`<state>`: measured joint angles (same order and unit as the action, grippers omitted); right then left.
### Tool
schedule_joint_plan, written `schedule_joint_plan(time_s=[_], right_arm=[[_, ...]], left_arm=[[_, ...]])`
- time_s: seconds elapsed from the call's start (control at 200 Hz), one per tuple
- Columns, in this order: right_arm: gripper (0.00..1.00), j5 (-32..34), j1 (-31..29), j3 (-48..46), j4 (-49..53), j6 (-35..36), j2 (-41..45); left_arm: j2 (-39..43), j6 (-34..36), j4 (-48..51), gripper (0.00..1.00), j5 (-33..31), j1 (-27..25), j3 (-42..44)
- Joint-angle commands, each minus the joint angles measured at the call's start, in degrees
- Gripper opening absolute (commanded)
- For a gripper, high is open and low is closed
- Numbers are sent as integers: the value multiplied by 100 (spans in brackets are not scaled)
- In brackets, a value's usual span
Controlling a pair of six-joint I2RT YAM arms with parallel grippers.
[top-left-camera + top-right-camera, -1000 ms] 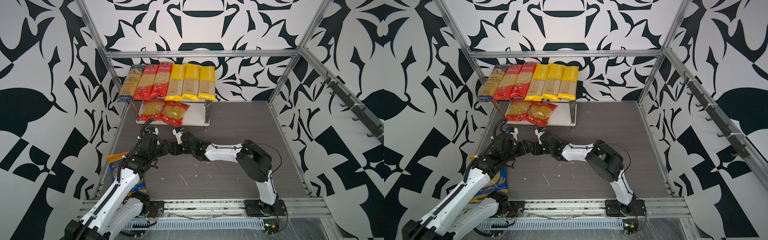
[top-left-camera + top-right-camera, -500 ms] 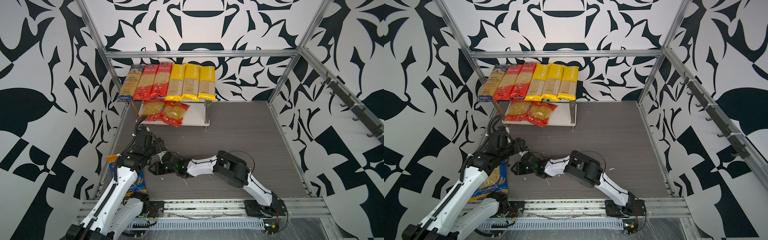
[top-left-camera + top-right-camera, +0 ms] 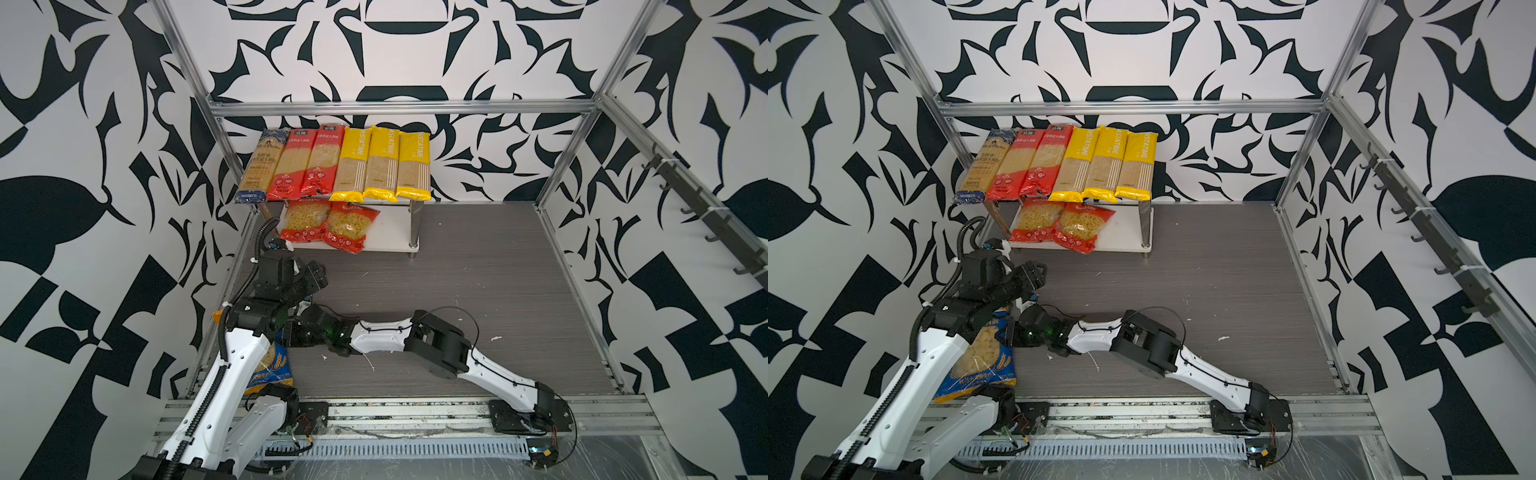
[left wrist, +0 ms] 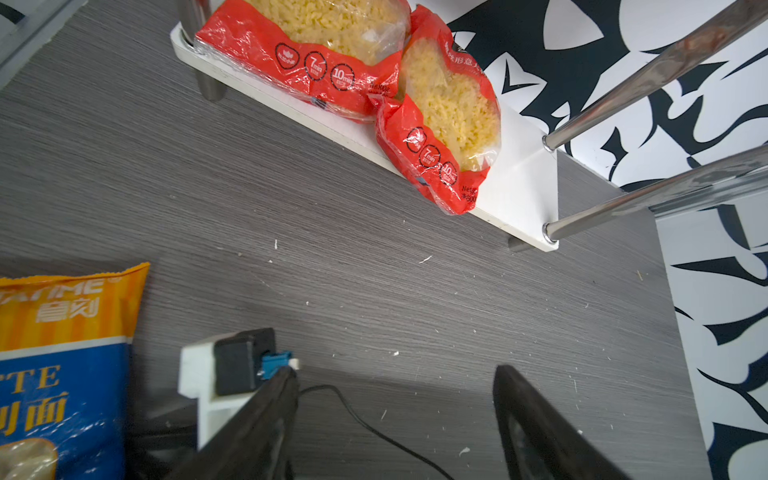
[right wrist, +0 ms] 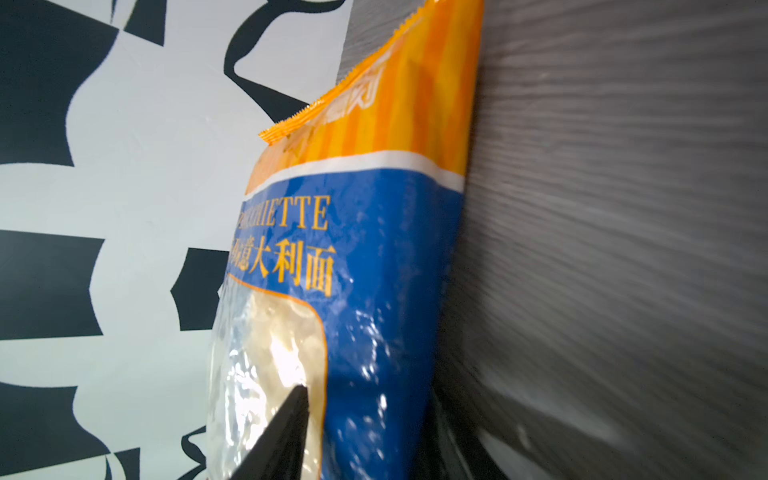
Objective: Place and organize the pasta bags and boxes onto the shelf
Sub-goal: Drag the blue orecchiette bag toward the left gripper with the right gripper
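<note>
In both top views the step in hand looks like picking up the last loose item. The blue-and-orange plastic pasta bag (image 3: 272,368) lies flat at the table's 8 o'clock corner, partly under the left arm. The right gripper (image 3: 1013,332) reaches across to the bag's 3 o'clock edge. The left gripper (image 3: 318,276) hovers just toward 12 o'clock of it.

The small two-tier shelf of white boards on shiny metal legs (image 3: 390,239) stands at 11 o'clock. Six long plastic packets (image 3: 353,166) fill its upper board. Two short red crinkly packets (image 3: 328,222) sit on the lower one, with bare board at their 3 o'clock side. The bag probably belongs in that gap, so the next move calls for a firm pinch, a lift clear of the left arm and a carry toward 12 o'clock.

The left wrist view shows the left gripper's dark fingers (image 4: 523,399) spread wide with nothing between them. Below them is the dark grey wood-grain tabletop (image 4: 291,249), strewn with pale crumbs.

In the right wrist view the bag runs between the right gripper's two fingers; whether they press it cannot be told. The black-and-white patterned wall (image 5: 104,166) stands close beyond the bag.
</note>
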<state>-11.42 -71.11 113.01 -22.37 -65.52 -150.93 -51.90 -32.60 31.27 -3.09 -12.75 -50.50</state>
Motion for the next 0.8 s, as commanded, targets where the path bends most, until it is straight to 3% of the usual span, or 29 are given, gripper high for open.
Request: schedule_joint_plan(time_s=[0.0,0.375,0.795], right_arm=[[44,-148,-78,547,217,-84,-77],[2,-161,-79,586,22,-78,-51],[0,65,191,-1530,-938,71,1263]], left_arm=[[79,-1,-23,78,131,19,49],[303,23,-175,77,198,19,225],[259,43,-191,77,269,19,248]])
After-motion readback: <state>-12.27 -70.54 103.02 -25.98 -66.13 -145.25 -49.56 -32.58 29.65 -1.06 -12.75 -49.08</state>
